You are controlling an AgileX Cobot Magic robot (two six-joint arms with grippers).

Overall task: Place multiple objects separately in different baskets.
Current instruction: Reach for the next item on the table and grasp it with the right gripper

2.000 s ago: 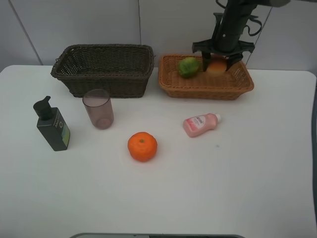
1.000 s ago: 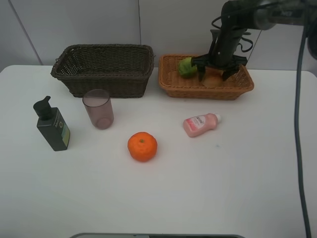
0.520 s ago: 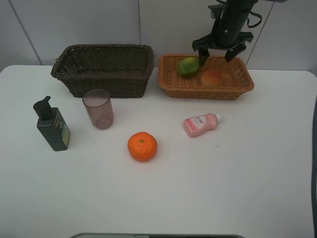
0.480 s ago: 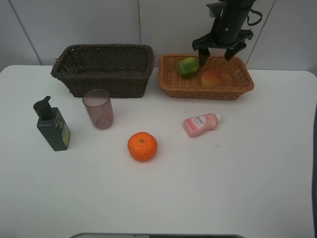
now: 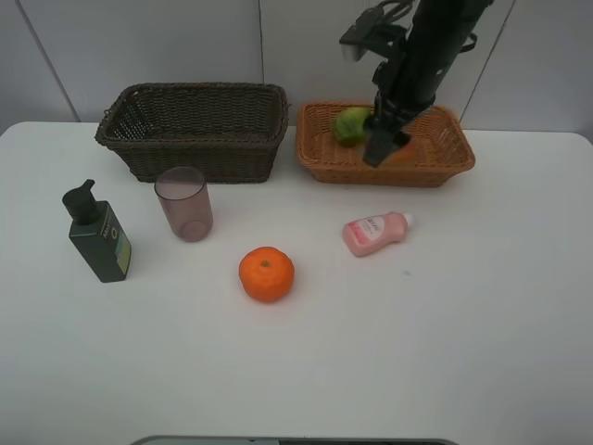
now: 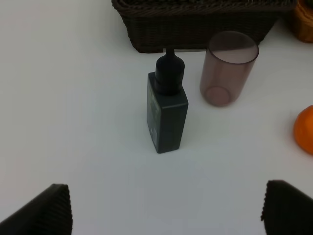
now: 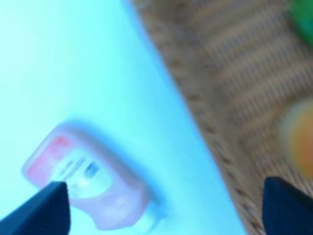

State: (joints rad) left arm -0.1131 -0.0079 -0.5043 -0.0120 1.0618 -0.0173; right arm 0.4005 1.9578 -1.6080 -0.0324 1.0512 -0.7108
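Observation:
The light tan basket (image 5: 445, 158) holds the green citrus (image 5: 349, 124) and the red-yellow apple (image 7: 299, 138), which is mostly hidden behind my right arm in the high view. My right gripper (image 5: 377, 148) is open and empty above this basket's front rim; the blurred wrist view shows the pink bottle (image 7: 80, 178) below it. On the table are the pink bottle (image 5: 374, 232), the orange (image 5: 267, 274), the mauve cup (image 5: 183, 204) and the dark green pump bottle (image 5: 97, 234). The dark brown basket (image 5: 195, 130) looks empty. My left gripper (image 6: 168, 210) is open, short of the pump bottle (image 6: 167, 115).
The left wrist view also shows the cup (image 6: 228, 68), part of the orange (image 6: 305, 129) and the dark basket's wall (image 6: 195, 24). Both baskets stand side by side at the table's back edge by the wall. The right wrist view is motion-blurred.
My right gripper let go of the apple in the light basket, rose, then swung down and forward to the basket's front rim. The other objects have not moved.

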